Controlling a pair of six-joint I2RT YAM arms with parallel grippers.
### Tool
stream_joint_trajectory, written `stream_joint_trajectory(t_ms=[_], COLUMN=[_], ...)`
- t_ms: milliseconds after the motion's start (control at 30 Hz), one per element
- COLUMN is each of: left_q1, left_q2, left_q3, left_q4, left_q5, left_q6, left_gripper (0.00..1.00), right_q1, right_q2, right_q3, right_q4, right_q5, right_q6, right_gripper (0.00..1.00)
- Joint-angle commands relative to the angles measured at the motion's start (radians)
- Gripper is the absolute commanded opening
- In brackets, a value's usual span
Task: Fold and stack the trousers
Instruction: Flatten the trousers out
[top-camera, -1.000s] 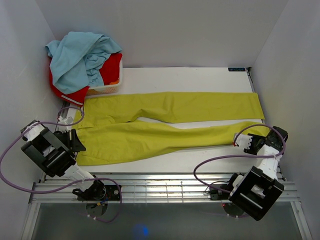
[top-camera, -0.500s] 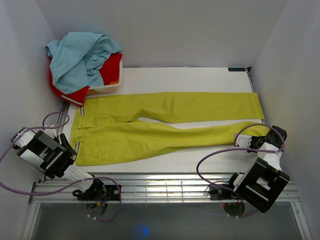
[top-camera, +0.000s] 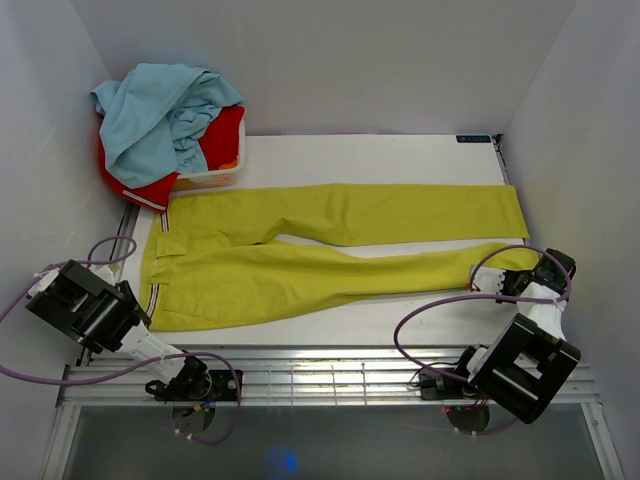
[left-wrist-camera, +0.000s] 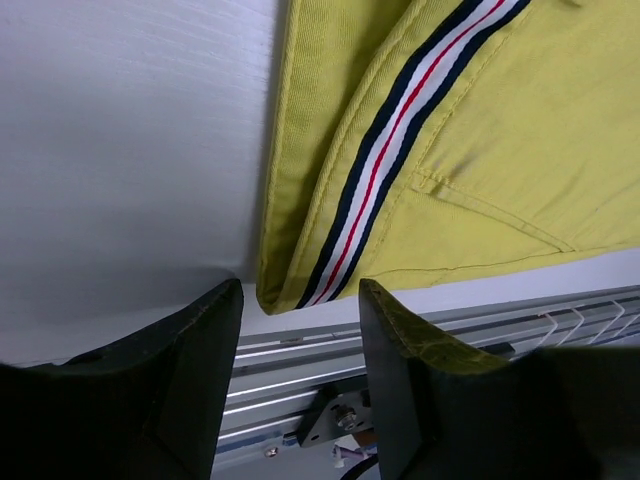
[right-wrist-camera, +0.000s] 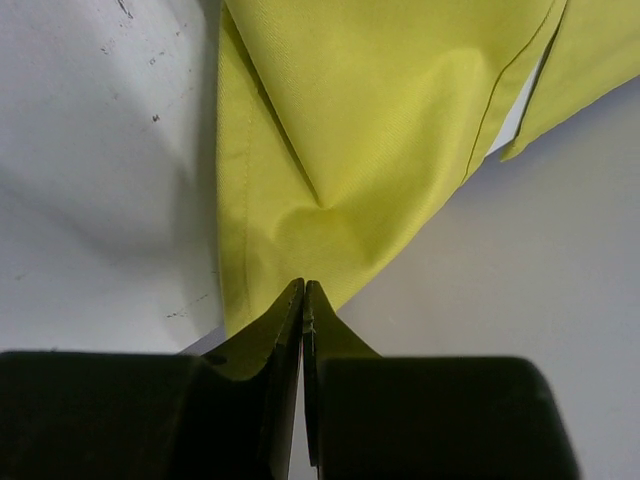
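Observation:
The yellow-green trousers (top-camera: 330, 245) lie flat on the white table, waist at the left and both legs running right. My left gripper (left-wrist-camera: 300, 290) is open at the waistband's near corner, its fingers either side of the corner with the striped band (left-wrist-camera: 390, 150); nothing is held. In the top view it sits at the table's near left edge (top-camera: 145, 303). My right gripper (right-wrist-camera: 303, 287) is shut, just above the hem of the near leg (right-wrist-camera: 300, 220), holding nothing. From above, the right gripper (top-camera: 492, 284) is at that leg's right end.
A white basket (top-camera: 215, 178) at the back left holds a light blue garment (top-camera: 160, 110) over a red one (top-camera: 225, 130). White walls stand close on the left, back and right. A slatted metal rail (top-camera: 330, 375) runs along the near table edge.
My right gripper has closed just above the near leg's hem. My left arm has drawn back toward the near left, off the waistband, with its fingers still apart.

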Motion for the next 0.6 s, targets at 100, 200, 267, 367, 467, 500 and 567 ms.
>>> stream_joint_trajectory(t_ms=[100,200,267,367,467,500,567], left_q1=[0.007,0.015,0.026,0.053,0.066,0.069,0.069], left_q2=[0.061,0.058,0.065,0.087,0.119,0.125,0.133], left_q3=[-0.014,0.037,0.086,0.215,0.331,0.353,0.391], left_q4=[0.025,0.012,0.002,-0.034,-0.059,-0.062,-0.062], left_q5=[0.074,0.097,0.1,0.081,0.053,0.045,0.036], left_q6=[0.01,-0.005,-0.014,-0.021,-0.008,-0.007,0.009], left_gripper=[0.46,0.15,0.0,0.0,0.0,0.0,0.0], right_q1=[0.004,0.004,0.002,-0.01,-0.025,-0.028,-0.033], right_q2=[-0.002,0.003,0.006,0.02,0.041,0.047,0.066], right_q3=[0.052,0.077,0.092,0.158,0.207,0.221,0.252], right_q4=[-0.037,-0.064,-0.078,-0.126,-0.19,-0.199,-0.23], right_q5=[-0.021,-0.016,-0.012,-0.012,-0.01,-0.007,0.003], right_q6=[-0.015,-0.013,-0.013,-0.04,-0.07,-0.076,-0.093], right_gripper=[0.08,0.08,0.08,0.08,0.08,0.08,0.08])
